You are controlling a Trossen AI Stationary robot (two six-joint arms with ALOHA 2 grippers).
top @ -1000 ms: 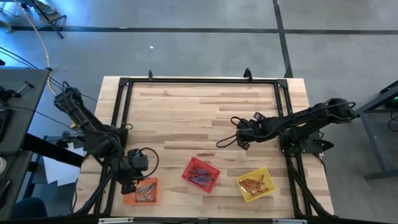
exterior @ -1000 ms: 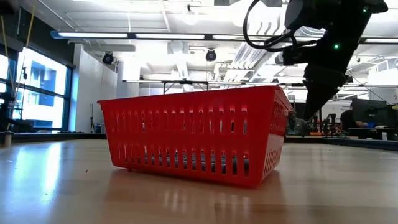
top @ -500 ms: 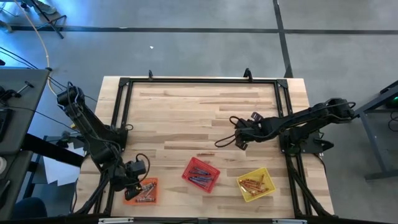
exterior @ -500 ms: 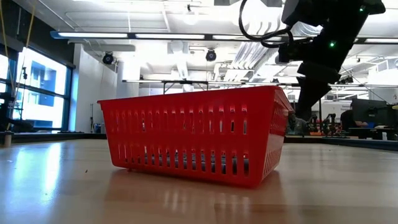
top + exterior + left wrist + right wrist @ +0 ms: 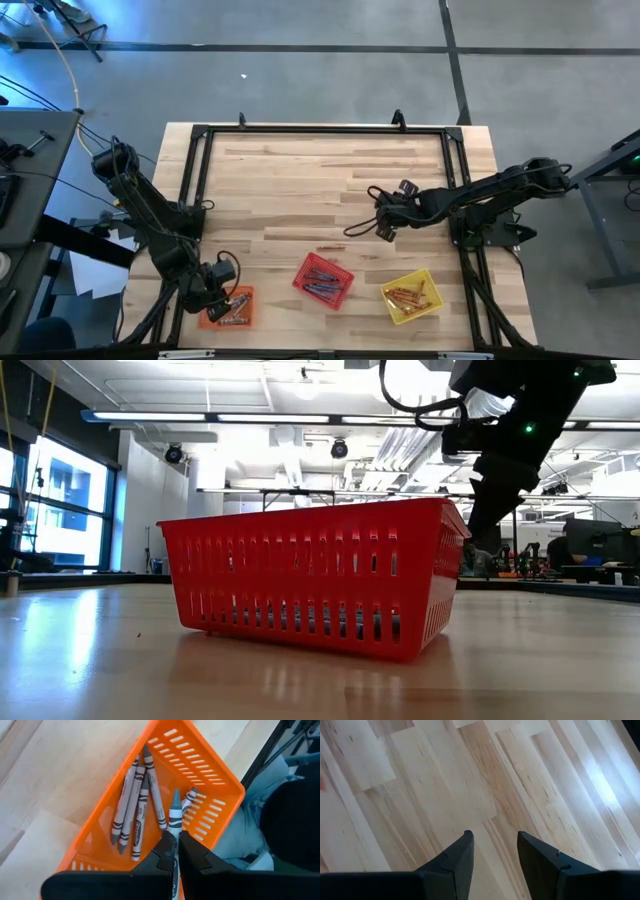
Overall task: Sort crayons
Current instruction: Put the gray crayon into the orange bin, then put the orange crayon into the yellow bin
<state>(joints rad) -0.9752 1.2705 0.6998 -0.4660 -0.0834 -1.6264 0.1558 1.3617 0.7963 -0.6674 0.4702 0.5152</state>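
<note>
Above the orange basket (image 5: 210, 795), left claw (image 5: 176, 851) pinches a grey crayon (image 5: 174, 815).

Three baskets — orange (image 5: 228, 308), red (image 5: 323, 280), yellow (image 5: 410, 296) — and two arms; crayons too small to count.

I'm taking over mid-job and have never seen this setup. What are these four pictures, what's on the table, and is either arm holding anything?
Two dark robot arms work at a wooden table. One camera looks straight down, one sits at table height, and one rides on each wrist. Three small mesh baskets stand along the near edge: an orange basket, a red basket and a yellow basket, each holding crayons. The left gripper is shut on a grey crayon, over the orange basket with other grey crayons. The right gripper is open and empty, above bare wood.
</note>
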